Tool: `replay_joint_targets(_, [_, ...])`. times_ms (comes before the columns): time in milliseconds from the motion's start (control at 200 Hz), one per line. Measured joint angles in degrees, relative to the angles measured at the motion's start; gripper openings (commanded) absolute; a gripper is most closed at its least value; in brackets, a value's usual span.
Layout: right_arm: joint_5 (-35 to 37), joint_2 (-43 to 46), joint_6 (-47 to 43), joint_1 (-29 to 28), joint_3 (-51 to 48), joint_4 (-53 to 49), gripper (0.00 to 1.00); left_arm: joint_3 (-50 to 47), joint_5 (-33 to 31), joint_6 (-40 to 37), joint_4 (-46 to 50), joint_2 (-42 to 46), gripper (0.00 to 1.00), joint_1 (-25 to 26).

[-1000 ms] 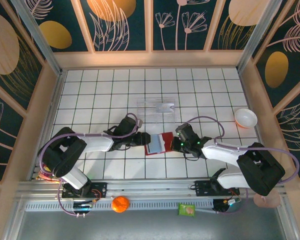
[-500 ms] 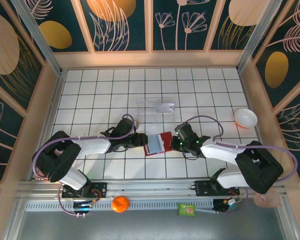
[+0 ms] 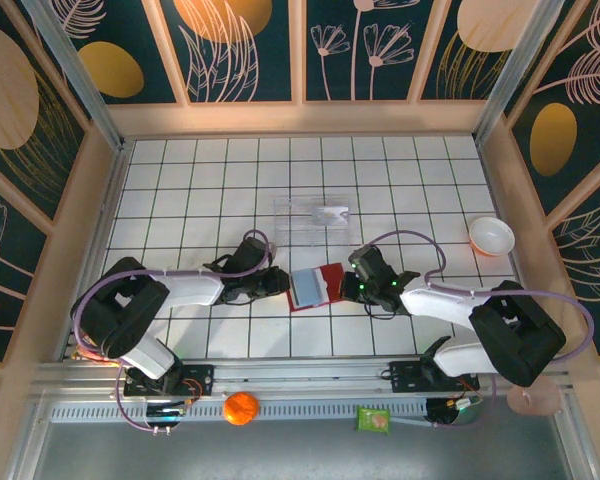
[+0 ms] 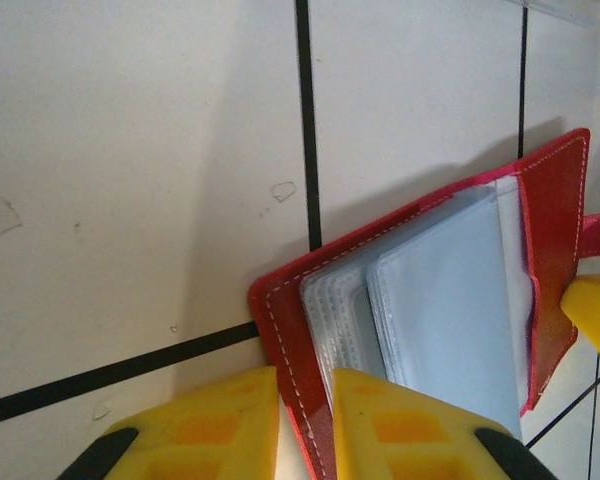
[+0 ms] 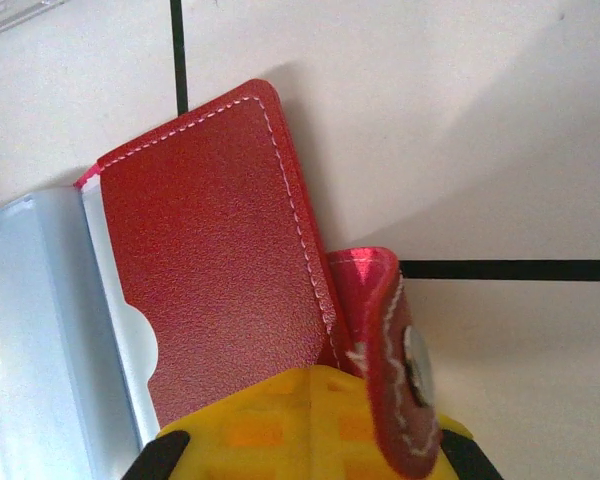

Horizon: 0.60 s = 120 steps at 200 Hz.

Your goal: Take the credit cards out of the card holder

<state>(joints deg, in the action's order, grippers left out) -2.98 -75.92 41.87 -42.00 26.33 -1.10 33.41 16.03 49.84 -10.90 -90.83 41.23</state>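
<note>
**Two grippers, one open wallet**

Top view: red wallet (image 3: pixel 317 287) lying open on the tiled table (image 3: pixel 180 180), with the left gripper (image 3: pixel 283 283) at one end and the right gripper (image 3: pixel 346 286) at the other. Too small here to judge the jaws. Clear tray (image 3: pixel 315 220) near behind it, apart. Bowl (image 3: pixel 491 236) well off to the right. Bare tiles all around.

Left wrist: yellow fingers (image 4: pixel 205 425) closing on the wallet's red edge, lower parts cut off. Cloudy blue sleeves (image 4: pixel 440 300) fanned inside. Cards not made out through them. Bare tile on the left.

Right wrist: pinched shut on the red cover beside the snap tab (image 5: pixel 395 350). Pads cut off at the bottom. Bare tile on the right.
</note>
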Motion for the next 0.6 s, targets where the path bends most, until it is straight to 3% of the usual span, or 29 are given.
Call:
replay_joint_targets(110, [0.0,0.0,0.0,0.0,0.0,0.0,0.0,-0.5,0.0,1.0,-1.1,0.0,0.14,0.0])
replay_joint_targets(325, [0.1,0.0,0.0,0.0,0.0,0.0,0.0,-1.6,-0.3,2.1,-3.0,0.5,0.0,0.0])
replay_joint_targets(601, [0.2,0.0,-0.1,-0.1,0.3,-0.4,0.0,-2.1,-0.2,2.4,-3.9,2.1,0.0,0.0])
